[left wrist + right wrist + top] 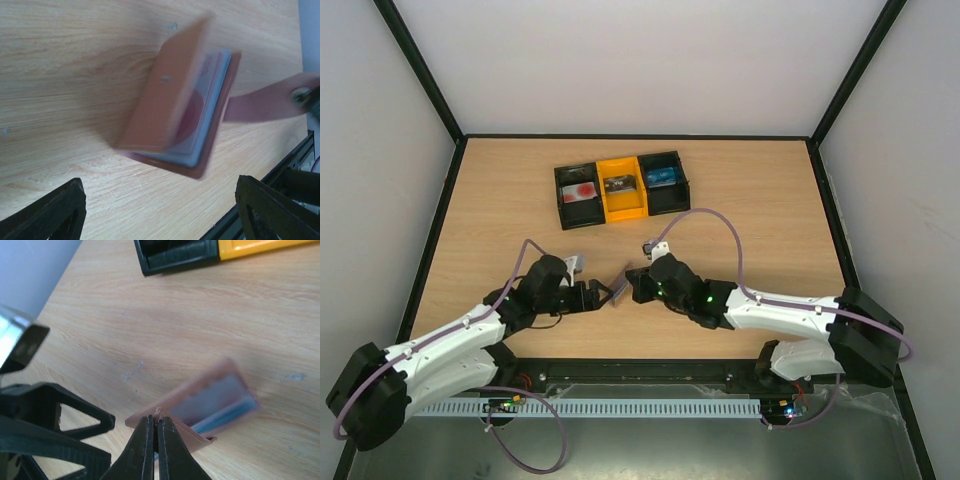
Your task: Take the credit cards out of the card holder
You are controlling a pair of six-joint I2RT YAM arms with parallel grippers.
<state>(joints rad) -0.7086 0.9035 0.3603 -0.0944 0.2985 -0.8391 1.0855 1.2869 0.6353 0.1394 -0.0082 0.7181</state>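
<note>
Two robot arms meet over a card holder [185, 115] near the front middle of a pale wood-grain desk [760, 230], which is edged with a black frame and closed in by plain white walls [640, 60]. The bifold stands half open, its pinkish-brown cover raised off the blue-grey inner panels. From above, its long axis runs on a slant from near left to far right. A credit card [192, 112] with a dark red rounded mark shows between the panels. The right gripper [154, 422] is clenched on the card holder, its fingers pressed together on the pinkish-brown closure strap [260, 102], which stretches away from the back panel. The left gripper [160, 185] is released, its dark fingers spread wide on either side of the holder and touching nothing. The blurred left wrist view does not show whether the holder's lower edge rests on the desk. Well beyond the arms, toward the back wall, sits a black-and-yellow three-compartment tray [626, 214]. Its left section holds a pale rectangle [580, 192] with red marking.
</note>
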